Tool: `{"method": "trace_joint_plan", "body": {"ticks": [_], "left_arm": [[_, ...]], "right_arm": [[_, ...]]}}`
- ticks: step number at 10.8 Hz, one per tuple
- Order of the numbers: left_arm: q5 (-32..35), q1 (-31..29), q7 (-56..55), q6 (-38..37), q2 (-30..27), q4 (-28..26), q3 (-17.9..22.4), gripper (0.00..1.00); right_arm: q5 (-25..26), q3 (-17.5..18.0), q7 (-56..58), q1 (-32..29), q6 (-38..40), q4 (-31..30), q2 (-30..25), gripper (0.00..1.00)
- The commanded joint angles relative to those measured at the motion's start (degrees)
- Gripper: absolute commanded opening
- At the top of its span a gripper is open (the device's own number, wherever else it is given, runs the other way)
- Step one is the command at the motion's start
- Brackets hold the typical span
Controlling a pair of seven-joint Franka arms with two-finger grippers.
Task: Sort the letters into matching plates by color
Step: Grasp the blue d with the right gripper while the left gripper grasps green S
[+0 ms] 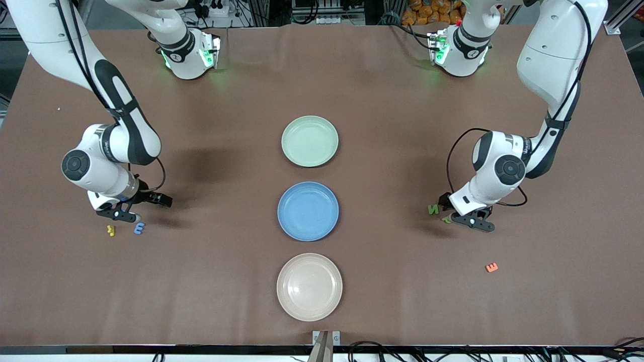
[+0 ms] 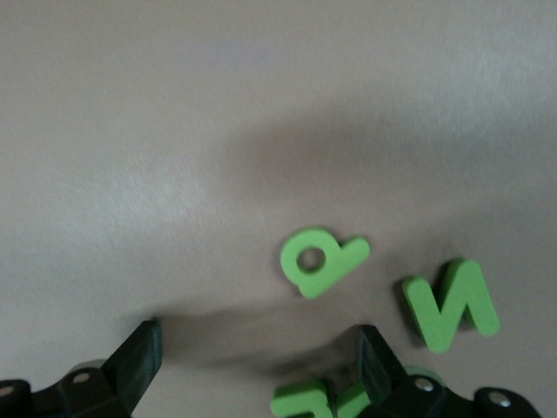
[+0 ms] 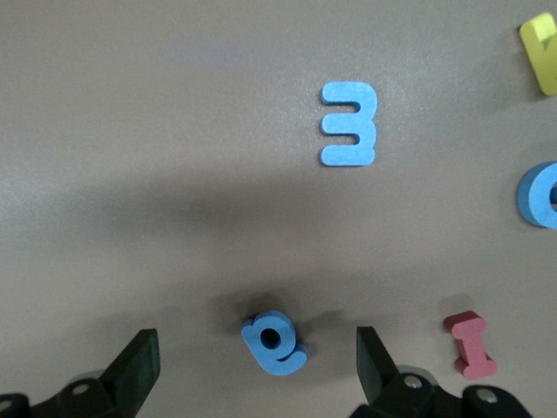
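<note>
Right gripper [image 3: 257, 370] open, low over a blue letter [image 3: 273, 343] lying between its fingers; red letter [image 3: 469, 345] close by could get nudged; left gripper [image 2: 257, 370] open beside green letters [image 2: 320, 259], clustered, risk of grabbing two; plates [image 1: 308, 210] midtable, bare.

green letter [image 2: 452, 303]: N | orange letter [image 1: 491, 267]: E | blue letter [image 3: 350, 124]: m | red letter [image 3: 470, 345]: I

Brown table [image 1: 201, 281], cables [image 1: 382, 347] at its near edge.
</note>
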State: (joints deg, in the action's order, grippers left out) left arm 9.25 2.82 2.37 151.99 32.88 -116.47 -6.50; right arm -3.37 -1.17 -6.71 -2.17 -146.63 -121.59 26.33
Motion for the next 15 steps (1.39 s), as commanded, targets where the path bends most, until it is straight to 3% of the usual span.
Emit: {"method": "trace_joint_plan", "body": {"ticks": [1, 5, 9, 14, 15], "left_arm": [[2.0, 0.2, -2.3, -0.2, -5.1, -7.6, 0.2, 1.00], [1.9, 0.2, -3.5, -0.4, -4.9, -7.9, 0.2, 1.00], [1.9, 2.3, -15.1, -0.3, -3.1, -5.7, 0.2, 1.00], [2.0, 1.6, -14.7, -0.4, -3.1, -5.3, 0.2, 1.00], [1.9, 1.2, -15.0, -0.4, -2.7, -4.8, 0.3, 1.00]], "right_arm": [[-0.6, 0.5, 0.2, -0.7, -2.4, -2.7, -0.8, 0.88], [-0.5, 0.6, 0.3, -0.7, -3.7, -3.4, -0.5, 0.66], [-0.1, 0.5, 0.4, -0.7, -6.0, -4.2, 0.3, 0.50], [0.0, 0.5, 3.2, -0.8, -5.9, -4.2, 0.4, 0.08], [0.0, 0.5, 3.2, -0.8, -5.7, -4.0, 0.4, 0.07]]}}
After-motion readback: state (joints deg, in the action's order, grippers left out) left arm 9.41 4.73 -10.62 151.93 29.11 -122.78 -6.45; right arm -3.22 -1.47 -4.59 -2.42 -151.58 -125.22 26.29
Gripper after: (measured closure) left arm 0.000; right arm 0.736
